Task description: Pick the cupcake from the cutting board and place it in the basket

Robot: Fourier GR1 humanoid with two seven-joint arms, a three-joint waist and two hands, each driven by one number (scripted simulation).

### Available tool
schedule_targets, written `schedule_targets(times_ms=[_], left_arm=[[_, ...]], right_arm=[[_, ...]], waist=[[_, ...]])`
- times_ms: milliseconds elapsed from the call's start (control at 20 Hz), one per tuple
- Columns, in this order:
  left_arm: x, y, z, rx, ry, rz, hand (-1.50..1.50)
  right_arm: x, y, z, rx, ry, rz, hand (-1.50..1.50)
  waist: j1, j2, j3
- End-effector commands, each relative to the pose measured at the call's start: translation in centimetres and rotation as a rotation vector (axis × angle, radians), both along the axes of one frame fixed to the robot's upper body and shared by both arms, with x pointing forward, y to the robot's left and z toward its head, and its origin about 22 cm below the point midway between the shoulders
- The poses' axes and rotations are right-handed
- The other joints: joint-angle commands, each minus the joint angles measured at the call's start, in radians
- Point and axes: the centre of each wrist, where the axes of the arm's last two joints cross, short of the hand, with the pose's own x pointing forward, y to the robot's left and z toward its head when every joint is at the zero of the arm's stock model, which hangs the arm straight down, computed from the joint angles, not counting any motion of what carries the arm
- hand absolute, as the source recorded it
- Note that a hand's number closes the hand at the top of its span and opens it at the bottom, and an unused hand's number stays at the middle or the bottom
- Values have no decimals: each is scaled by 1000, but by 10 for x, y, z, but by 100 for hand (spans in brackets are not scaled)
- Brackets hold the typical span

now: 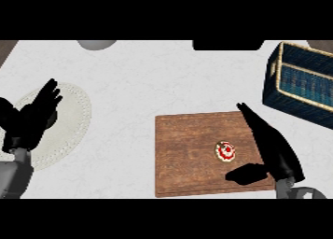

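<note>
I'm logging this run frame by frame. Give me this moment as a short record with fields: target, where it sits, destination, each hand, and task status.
target: cupcake, seen from above, white and red top
location: on the cutting board, toward its right side
destination: basket, at the counter's upper right, nothing visible inside
right hand: right hand, open, fingers straight over the board's right edge, thumb below the cupcake, not closed on it
left hand: left hand, open, resting at the left over a pale round mat
status: cupcake not yet picked up
</note>
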Motion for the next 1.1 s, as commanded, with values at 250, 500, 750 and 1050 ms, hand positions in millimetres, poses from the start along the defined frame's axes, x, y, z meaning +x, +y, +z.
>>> schedule_targets(times_ms=[250, 500, 750, 1050], left_arm=[[12, -14, 2, -7, 5, 8, 0], [5, -4, -6, 6, -11, -1, 0], [-10, -16, -14, -3, 17, 6, 0], [-16, 3, 0, 17, -17, 7, 0]], right_arm=[[-30, -11, -9, 58, -3, 45, -150], [-14, 0, -4, 76, -19, 87, -150], [-8, 3, -17, 22, 0, 84, -150], [-18, 8, -31, -36, 17, 46, -150]], waist=[[-6, -1, 0], [-2, 0, 0], [1, 0, 0], [1, -1, 0]])
